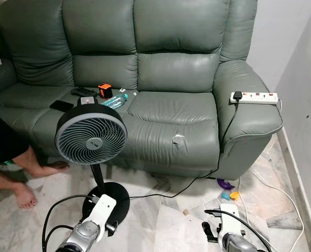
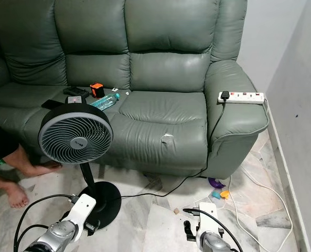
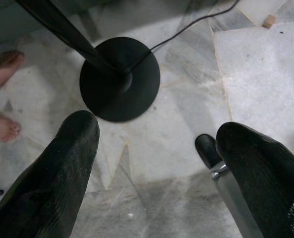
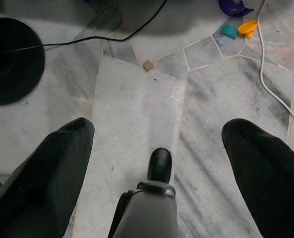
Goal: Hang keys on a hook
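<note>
My left gripper hangs low over the marble floor, open, with nothing between its black fingers. Below it lie the fan's round black base and my own foot. My right gripper is open too, empty, over pale floor tiles, with my other foot beneath it. Both silver forearms, the left arm and the right arm, show at the bottom of the eye views, pointing down.
A green leather sofa faces me, with a bottle, an orange box and a phone on its seat. A standing fan is in front left. A power strip lies on the armrest, cables cross the floor, a person's feet are at left, and small toys lie near the wall.
</note>
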Available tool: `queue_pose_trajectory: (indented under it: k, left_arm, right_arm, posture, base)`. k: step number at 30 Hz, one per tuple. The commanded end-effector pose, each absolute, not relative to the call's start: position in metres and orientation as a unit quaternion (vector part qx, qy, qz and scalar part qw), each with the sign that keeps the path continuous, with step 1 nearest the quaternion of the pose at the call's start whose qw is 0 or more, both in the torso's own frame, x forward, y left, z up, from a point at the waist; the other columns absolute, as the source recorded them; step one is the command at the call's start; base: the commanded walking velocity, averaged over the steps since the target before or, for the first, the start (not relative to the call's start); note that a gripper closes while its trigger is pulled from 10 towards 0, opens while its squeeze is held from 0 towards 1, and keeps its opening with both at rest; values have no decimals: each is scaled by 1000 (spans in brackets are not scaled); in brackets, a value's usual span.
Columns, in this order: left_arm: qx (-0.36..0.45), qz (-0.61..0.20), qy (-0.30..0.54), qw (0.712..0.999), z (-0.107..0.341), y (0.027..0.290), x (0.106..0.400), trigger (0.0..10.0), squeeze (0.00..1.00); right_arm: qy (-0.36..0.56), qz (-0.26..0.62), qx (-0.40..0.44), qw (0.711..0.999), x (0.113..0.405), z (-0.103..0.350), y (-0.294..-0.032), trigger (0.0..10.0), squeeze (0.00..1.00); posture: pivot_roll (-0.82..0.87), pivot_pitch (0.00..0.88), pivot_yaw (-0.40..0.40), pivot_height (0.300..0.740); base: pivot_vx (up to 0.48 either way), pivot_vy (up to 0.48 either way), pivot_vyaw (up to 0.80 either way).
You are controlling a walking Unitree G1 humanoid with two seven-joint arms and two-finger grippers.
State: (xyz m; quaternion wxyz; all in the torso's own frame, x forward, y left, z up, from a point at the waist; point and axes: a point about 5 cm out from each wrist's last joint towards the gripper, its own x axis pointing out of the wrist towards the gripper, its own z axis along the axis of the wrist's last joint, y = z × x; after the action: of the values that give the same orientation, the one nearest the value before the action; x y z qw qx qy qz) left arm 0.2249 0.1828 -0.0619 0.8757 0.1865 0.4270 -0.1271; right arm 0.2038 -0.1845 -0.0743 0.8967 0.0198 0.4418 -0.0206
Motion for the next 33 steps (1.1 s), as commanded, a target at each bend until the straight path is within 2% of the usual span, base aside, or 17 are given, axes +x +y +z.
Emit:
queue_pose_trajectory:
  k: [1,10,16,22,28,33]
  left_arm:
    - [189,-110,429,876,-62,192,223,10000,0]
    - [180,-95,435,877,-65,194,217,10000,0]
    - [185,-98,438,874,-67,206,209,10000,0]
    - [206,-120,435,868,-66,204,212,10000,0]
    - [207,-130,437,866,-67,202,211,10000,0]
    - [222,-154,436,859,-70,195,207,10000,0]
  right_arm:
    - [453,-14,21,891,199,-77,-181,10000,0]
    - [458,-9,8,889,197,-78,-185,10000,0]
    - [454,-14,8,891,198,-77,-188,10000,0]
    - [446,-19,23,895,201,-76,-184,10000,0]
    - [445,-12,31,895,196,-79,-178,10000,0]
    - [444,-17,23,895,190,-81,-182,10000,0]
  posture:
    - [1,0,64,740]
    - [19,0,49,740]
    - [0,0,65,740]
    - [-43,4,90,740]
    - [-78,19,88,740]
    - [-104,29,81,740]
  base:
    - [0,0,0]
    - [0,0,0]
    - [0,0,0]
    - [0,0,0]
    - [0,0,0]
    - [0,0,0]
